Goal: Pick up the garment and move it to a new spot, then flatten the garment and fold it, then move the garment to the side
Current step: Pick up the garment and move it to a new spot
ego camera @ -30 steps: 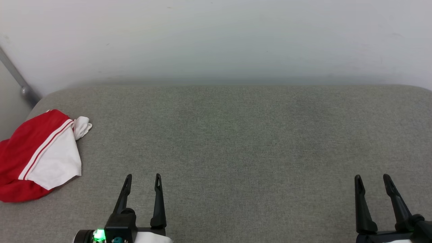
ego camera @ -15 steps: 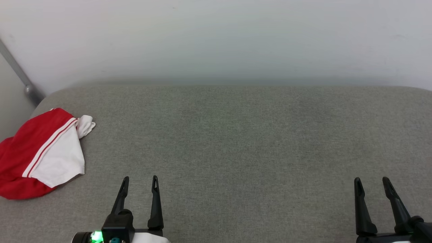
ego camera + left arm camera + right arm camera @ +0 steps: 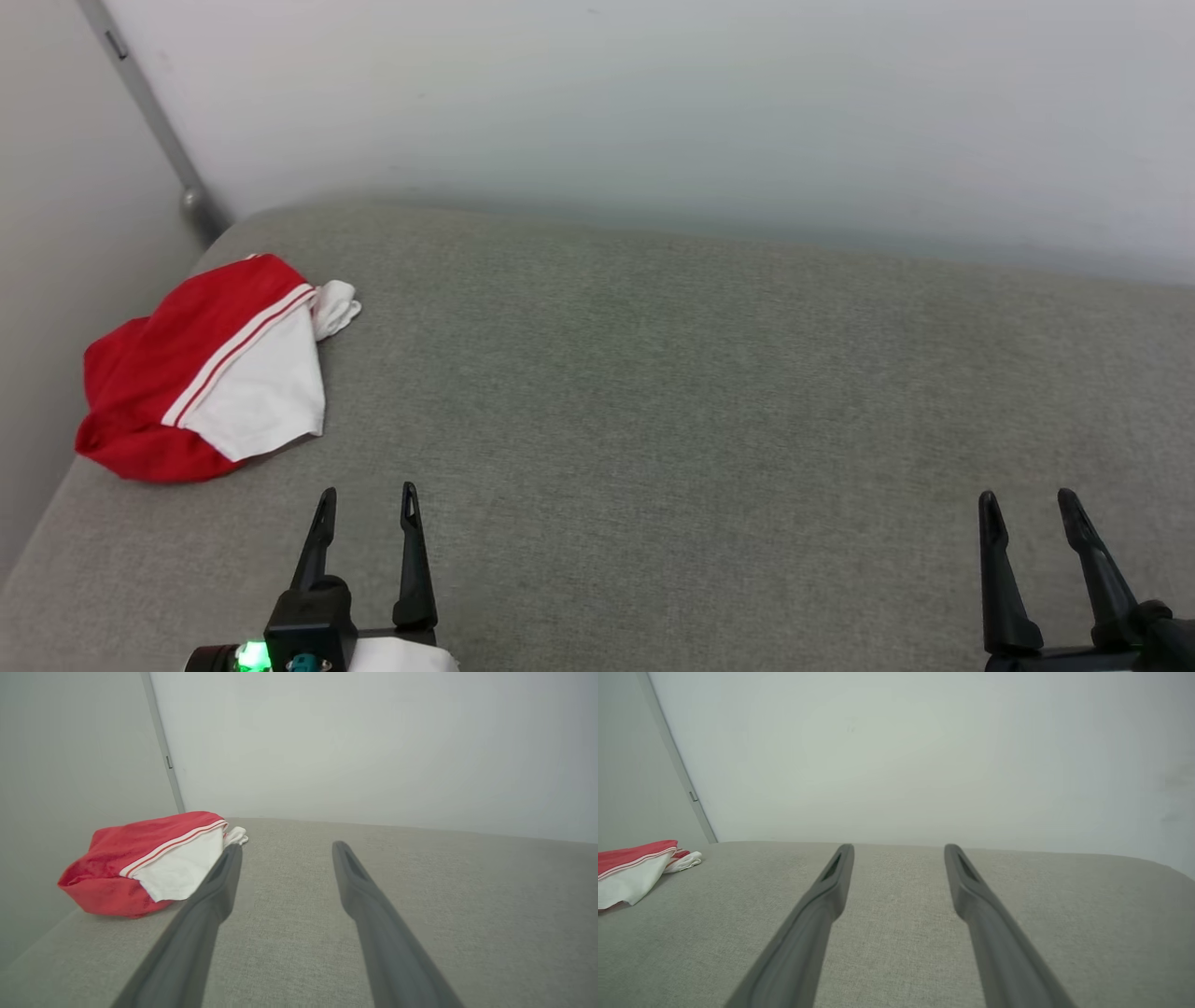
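Observation:
The garment (image 3: 205, 373) lies bunched at the far left of the grey padded surface, red with a white sleeve uppermost and a red-white striped seam; its letters and number are hidden. It also appears in the left wrist view as the garment (image 3: 149, 858), ahead and left of the fingers, and at the left edge of the right wrist view as the garment (image 3: 630, 872). My left gripper (image 3: 366, 499) is open, a little nearer than the garment and to its right, apart from it. At the lower right my right gripper (image 3: 1027, 504) is open and holds nothing.
The grey padded surface (image 3: 700, 392) stretches wide to the right of the garment. A pale wall (image 3: 653, 103) rises behind it. A grey corner strip (image 3: 154, 121) runs down the wall at the far left, beside the surface's left edge (image 3: 37, 532).
The head camera has turned left, so the garment now sits further right and higher in the picture. Both grippers stay open, much where they were.

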You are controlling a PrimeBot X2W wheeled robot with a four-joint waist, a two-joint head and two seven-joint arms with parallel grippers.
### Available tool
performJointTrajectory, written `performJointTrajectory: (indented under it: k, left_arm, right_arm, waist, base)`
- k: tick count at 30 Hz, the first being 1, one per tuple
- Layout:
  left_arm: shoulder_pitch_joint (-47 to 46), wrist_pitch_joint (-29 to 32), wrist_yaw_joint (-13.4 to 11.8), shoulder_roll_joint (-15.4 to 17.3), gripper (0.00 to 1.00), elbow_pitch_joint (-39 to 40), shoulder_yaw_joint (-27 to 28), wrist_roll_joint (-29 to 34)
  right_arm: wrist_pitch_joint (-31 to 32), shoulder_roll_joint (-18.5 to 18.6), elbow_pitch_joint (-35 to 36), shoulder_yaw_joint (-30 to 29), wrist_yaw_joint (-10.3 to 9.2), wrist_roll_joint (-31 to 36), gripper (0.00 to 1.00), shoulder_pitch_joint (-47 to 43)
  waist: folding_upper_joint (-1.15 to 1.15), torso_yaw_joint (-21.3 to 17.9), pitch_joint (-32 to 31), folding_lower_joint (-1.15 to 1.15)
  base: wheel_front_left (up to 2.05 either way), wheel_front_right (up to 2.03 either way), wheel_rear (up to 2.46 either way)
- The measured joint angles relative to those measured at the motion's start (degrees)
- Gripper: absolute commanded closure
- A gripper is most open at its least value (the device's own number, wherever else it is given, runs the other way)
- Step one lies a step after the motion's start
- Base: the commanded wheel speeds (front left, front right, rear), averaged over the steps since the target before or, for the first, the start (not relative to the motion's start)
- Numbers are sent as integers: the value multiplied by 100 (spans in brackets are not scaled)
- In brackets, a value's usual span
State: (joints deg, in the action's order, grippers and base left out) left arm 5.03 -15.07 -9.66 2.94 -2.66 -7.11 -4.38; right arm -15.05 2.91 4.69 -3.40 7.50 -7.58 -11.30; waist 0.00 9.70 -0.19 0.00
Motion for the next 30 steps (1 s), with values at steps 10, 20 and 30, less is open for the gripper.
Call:
performJointTrajectory:
  k: [10, 20, 30]
  left_arm:
    - [1, 0, -65, 1, 0, 21, 135, -70]
    - [-6, 0, -168, 1, 0, 45, 193, -168]
    - [-4, 0, -270, 0, 0, 23, 225, -277]
  right_arm:
    - [-2, -1, 58, 37, 0, 88, 0, -63]
    - [-2, 0, 79, 88, 0, 201, 0, -80]
    - [-2, 0, 94, 147, 0, 272, 0, -63]
  waist:
    - [0, 823, -28, 0]
    - [0, 1589, 16, 0]
    - [0, 1918, 182, 0]
  base:
    - [0, 0, 0]
    - [0, 0, 0]
    - [0, 0, 0]
